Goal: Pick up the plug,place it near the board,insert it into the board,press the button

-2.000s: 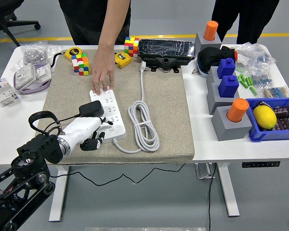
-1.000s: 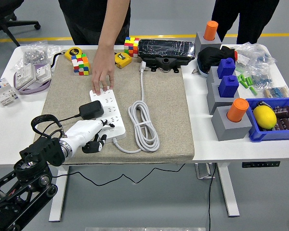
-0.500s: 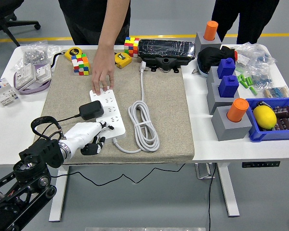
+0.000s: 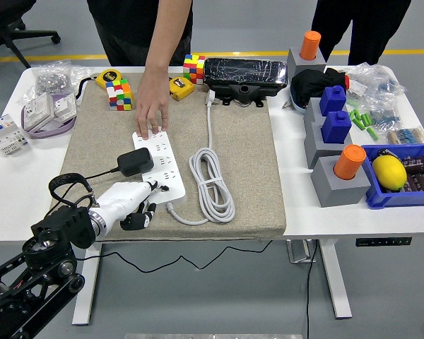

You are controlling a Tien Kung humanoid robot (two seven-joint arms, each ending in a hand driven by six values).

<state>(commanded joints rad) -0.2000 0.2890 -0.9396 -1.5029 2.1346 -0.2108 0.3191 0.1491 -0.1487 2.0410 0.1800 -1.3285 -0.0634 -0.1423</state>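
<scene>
Down in the lower left of the frame, the robot's left hand [image 4: 131, 205] sits low on the mat [image 4: 247, 162], with a finger reaching over the near end of the power strip [image 4: 157, 164]. Its fingers [image 4: 144, 209] are loosely curled and hold nothing, as far as I can see. The black plug [image 4: 136, 161] is a bit further up from those fingers, sitting on the left side of the strip with its thin black cord running off to the left. So plug and fingers are close but apart. To the right of the strip lies its coiled white cable [image 4: 212, 185]. At the strip's far end, a person's hand [image 4: 152, 106] reaches down from the top of the frame, fingertips pressing on the strip. Further back on the surface [image 4: 14, 191] there's a colourful cube [image 4: 117, 94]. On the right edge, a lemon [image 4: 389, 171] in a blue bin [image 4: 381, 198].
</scene>
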